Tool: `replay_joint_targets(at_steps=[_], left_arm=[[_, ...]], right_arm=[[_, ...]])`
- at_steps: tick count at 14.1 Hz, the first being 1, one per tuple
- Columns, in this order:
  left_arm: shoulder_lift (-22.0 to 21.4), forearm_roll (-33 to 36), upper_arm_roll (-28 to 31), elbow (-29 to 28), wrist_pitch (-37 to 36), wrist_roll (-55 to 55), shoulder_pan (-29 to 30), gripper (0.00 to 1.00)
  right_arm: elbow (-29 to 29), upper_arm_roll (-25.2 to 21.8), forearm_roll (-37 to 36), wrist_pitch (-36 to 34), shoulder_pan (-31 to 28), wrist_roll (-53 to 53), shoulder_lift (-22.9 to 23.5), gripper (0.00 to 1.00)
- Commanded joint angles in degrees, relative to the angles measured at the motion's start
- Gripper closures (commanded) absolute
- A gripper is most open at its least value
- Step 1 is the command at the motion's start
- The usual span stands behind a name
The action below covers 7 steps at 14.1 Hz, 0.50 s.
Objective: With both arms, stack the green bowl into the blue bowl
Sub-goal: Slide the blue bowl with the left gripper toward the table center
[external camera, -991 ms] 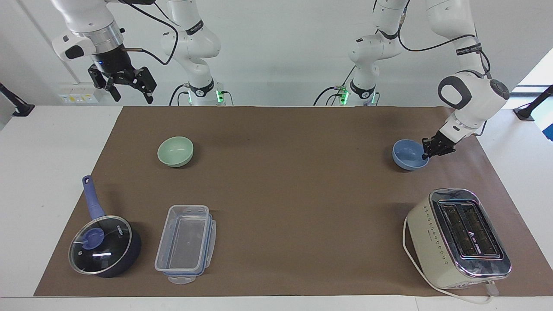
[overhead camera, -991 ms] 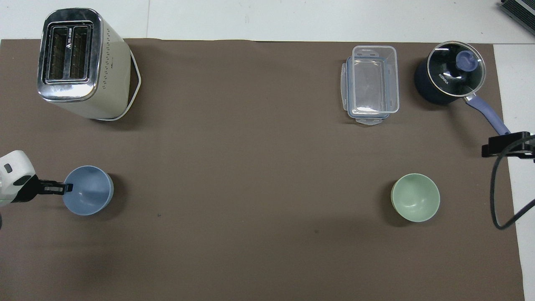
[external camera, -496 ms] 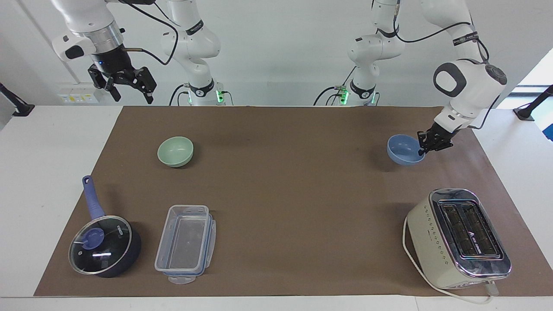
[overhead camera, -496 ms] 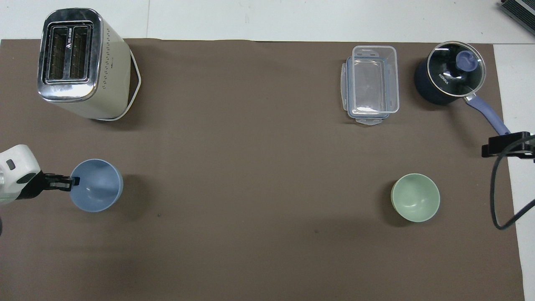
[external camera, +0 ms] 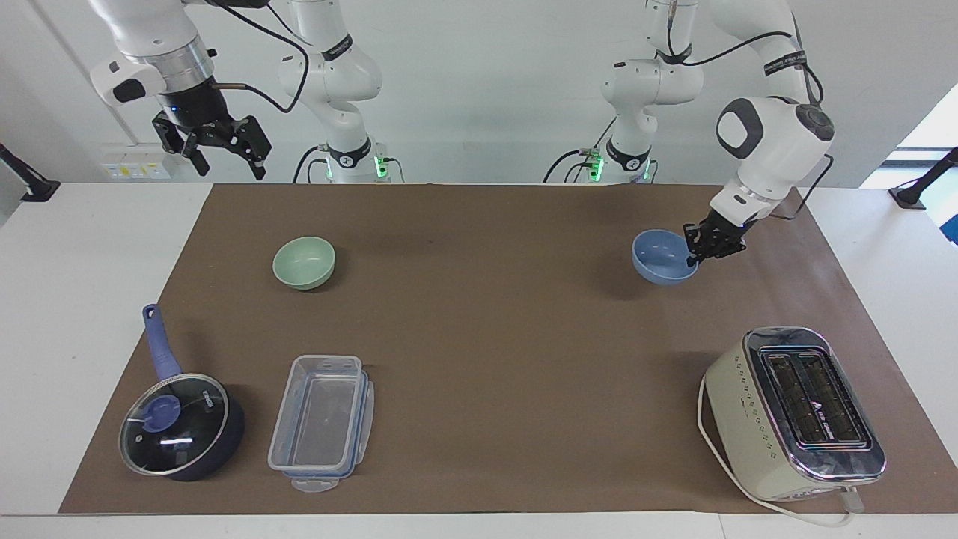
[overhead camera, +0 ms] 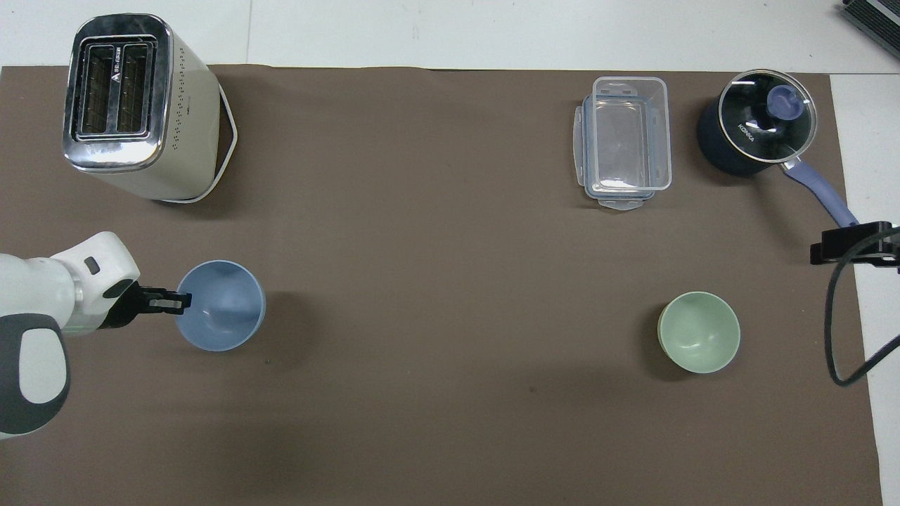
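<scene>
Two bowls, one green bowl [external camera: 303, 262] and one blue bowl [external camera: 663, 256]. One lidded saucepan [external camera: 182, 424], lower left of the facing view. One clear plastic container [external camera: 322, 423] beside it. One toaster [external camera: 795, 412], lower right. Two robot arms along the top edge.

Only legible lettering: white "KONKA" on the glass lid [overhead camera: 766, 116] of the dark blue saucepan [overhead camera: 728, 151]; a small white triangular logo with illegible text sits between the slots on the toaster [overhead camera: 116, 91] top, too small to read.
</scene>
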Motion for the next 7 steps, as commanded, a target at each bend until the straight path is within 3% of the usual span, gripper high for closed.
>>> replay_joint_targets(at_steps=[1, 7], left_arm=[[-0.7, 0.0, 0.7, -1.4, 2.2, -6.6, -5.7, 1.0], [0.6, 1.2, 0.7, -1.4, 4.8, -20.7, -17.3, 1.0]], right_arm=[[-0.1, 0.2, -0.1, 0.2, -0.2, -0.7, -0.1, 0.0], [-0.1, 0.2, -0.1, 0.2, -0.2, -0.7, -0.1, 0.0]])
